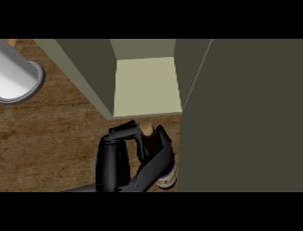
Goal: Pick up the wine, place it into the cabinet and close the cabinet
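The cabinet (pixel 147 85) fills the upper and right part of my head view: its olive door (pixel 254 117) stands swung wide at the right, and the pale shelf floor (pixel 147 88) inside lies bare. The wooden counter (pixel 41 135) runs beneath it, with a grey cylinder (pixel 11 72) standing at upper left, well apart from the work.

One hand (pixel 130 158) shows, just below the cabinet's front edge; I cannot say from this view which arm it belongs to. Its fingers are wrapped round the wine (pixel 155 149), which is mostly hidden; only the pale neck near the shelf lip and a light band at the base show. The other hand is out of view.

My judgement: the pick is done and the placing is in hand. The next move calls for carrying the bottle forward over the lip onto the shelf, setting it upright clear of the door's swing, then letting go; the door is not yet closed
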Motion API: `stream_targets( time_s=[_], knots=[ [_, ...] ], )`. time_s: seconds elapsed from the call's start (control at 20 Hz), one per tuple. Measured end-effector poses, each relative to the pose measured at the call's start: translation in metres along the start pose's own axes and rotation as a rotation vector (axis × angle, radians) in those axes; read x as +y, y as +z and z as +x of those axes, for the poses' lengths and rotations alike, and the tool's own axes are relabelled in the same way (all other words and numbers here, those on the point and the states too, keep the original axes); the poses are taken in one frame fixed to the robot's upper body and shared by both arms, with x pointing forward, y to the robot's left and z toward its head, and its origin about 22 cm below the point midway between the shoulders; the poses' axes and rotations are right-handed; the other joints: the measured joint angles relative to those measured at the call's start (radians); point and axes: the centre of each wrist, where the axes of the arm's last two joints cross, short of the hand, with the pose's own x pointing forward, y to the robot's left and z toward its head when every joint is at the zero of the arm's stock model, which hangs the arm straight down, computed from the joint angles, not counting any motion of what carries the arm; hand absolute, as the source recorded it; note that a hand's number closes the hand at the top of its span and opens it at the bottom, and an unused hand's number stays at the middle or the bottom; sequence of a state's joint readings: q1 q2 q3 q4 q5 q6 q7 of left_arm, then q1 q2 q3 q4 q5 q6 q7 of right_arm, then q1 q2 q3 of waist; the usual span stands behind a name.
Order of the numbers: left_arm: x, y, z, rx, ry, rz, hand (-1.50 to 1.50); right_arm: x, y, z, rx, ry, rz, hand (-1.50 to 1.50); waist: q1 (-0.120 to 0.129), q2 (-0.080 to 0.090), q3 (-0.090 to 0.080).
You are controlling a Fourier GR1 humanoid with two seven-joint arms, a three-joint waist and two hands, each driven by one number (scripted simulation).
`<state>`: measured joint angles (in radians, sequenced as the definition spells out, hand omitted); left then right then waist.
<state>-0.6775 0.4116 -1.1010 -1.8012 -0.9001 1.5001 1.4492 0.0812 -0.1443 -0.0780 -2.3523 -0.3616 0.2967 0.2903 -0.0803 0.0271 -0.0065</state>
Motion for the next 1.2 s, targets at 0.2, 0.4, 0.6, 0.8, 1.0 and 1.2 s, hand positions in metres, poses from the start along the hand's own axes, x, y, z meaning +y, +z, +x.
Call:
stream_targets(
  time_s=[0.2,0.4,0.6,0.8,1.0,1.2],
  knots=[
    [-0.008,-0.003,-0.013,0.010,-0.041,0.012,1.50,-0.002,-0.001,0.000,-0.009,-0.003,-0.001,-1.50,-0.002,0.002,0.000],
    [-0.012,-0.010,-0.020,0.011,-0.067,0.030,1.50,-0.005,-0.001,0.001,-0.009,-0.003,-0.004,-1.50,-0.003,0.003,0.000],
    [-0.016,-0.013,-0.023,0.007,-0.078,0.041,1.50,-0.006,-0.001,0.002,-0.010,-0.007,-0.010,-1.50,-0.004,0.003,-0.001],
    [-0.018,-0.018,-0.023,0.002,-0.077,0.055,1.50,-0.008,-0.001,0.002,-0.015,-0.010,-0.008,-1.50,-0.010,0.007,-0.001],
    [-0.024,-0.020,-0.020,0.001,-0.063,0.053,1.50,-0.008,-0.002,0.002,-0.019,-0.022,-0.003,-1.50,-0.015,0.010,-0.002],
    [-0.030,-0.028,-0.015,0.000,-0.055,0.063,1.50,-0.010,-0.002,0.001,-0.028,-0.031,-0.002,-1.50,-0.025,0.014,-0.002]
  ],
)
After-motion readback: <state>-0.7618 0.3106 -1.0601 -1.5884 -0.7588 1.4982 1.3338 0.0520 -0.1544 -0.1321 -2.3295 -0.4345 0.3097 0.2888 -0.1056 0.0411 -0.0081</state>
